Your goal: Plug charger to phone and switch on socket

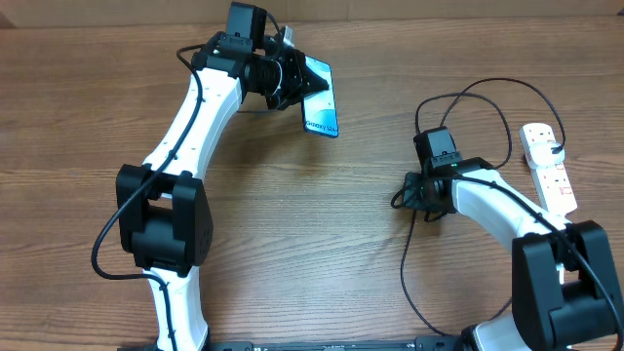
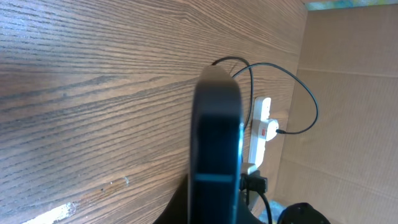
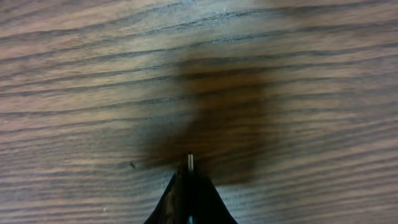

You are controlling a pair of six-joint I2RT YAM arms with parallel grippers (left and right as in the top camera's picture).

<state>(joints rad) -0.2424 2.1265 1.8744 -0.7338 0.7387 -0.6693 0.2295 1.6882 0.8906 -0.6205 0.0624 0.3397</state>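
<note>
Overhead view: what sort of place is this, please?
Probably a robot test bench, not a home: a left arm and a right arm at a wooden table, a cardboard wall, and a phone and power strip as props.

Left wrist camera. At centre I see a slim dark smartphone (image 2: 216, 143), edge-on and upright in frame, its curved top end out of focus. Its lower end sits in the closed left gripper (image 2: 214, 210), visible only as a dark flare at the bottom edge. Behind lies a brown wood-grain surface (image 2: 93, 93) bearing a pale scuff (image 2: 53, 213) at lower left. Just right of the phone, a white power strip (image 2: 261, 112) with a red switch (image 2: 268, 129) rests on the surface. A thin black cable (image 2: 314, 102) loops widely past the strip and meets its side beside the switch. Part of the right arm shows at the strip's near end. A plain cardboard wall (image 2: 354, 93) bounds the right.
</note>
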